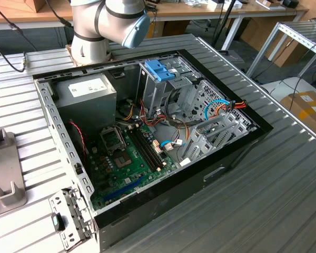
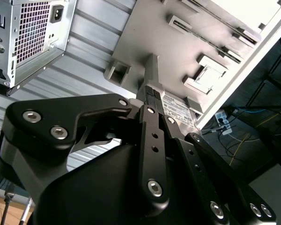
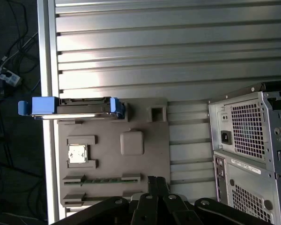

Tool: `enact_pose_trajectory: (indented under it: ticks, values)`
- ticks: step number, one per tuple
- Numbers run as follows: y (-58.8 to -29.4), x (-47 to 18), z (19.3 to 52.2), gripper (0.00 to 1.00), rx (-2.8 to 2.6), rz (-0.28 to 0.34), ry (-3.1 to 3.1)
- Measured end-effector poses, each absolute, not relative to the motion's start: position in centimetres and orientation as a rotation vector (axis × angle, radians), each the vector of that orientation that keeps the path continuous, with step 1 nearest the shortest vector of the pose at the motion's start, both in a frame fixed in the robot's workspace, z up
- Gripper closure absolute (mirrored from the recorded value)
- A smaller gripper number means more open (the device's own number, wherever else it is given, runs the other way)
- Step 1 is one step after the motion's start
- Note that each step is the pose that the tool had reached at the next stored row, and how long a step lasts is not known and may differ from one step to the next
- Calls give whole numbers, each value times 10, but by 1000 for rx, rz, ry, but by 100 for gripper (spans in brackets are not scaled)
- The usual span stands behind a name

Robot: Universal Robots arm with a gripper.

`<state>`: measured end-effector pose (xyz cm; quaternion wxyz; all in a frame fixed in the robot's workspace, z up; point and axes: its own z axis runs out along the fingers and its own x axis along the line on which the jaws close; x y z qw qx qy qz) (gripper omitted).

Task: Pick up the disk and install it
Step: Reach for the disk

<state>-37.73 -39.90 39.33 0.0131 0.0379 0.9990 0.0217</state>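
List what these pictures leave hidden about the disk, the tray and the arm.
The disk: first wrist view, edge-on in the grey tray; its broad faces are hidden.
The grey tray: exterior view, cut off by that view's left edge.
The arm: exterior view, cut off by the top edge.
The gripper: second wrist view, its own body covers the tray beneath it.

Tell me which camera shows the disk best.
First wrist view: the disk sits whole and unblocked on the grey tray, blue rails clear. In the second wrist view the gripper covers that spot; the exterior view catches the tray's edge.
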Motion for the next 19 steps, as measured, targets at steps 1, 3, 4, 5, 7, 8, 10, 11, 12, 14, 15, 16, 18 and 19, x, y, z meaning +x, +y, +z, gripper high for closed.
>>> enact_pose_trajectory:
  ticks: [1,3,4,5,7,8,10,11,12,14,15,16,18,19]
  values:
    - [-399,-378,393,90,118,68,3113]
    - [-399,-380,393,90,118,68,3113]
    - [-399,-380,393,90,118,68,3112]
    - [-399,-381,393,90,118,68,3113]
    - [-399,-382,393,90,118,68,3113]
    - [-399,-383,393,90,118,68,3112]
    - [-399,-385,393,90,118,68,3113]
    - [-399,-386,393,90,118,68,3113]
    - [-399,-386,393,90,118,68,3112]
    - [-399,-388,393,90,118,68,3113]
    - [-399,-389,393,90,118,68,3113]
    - [-399,-389,393,90,118,68,3112]
    - [-399,-391,393,90,118,68,3113]
    - [-399,-391,393,90,118,68,3113]
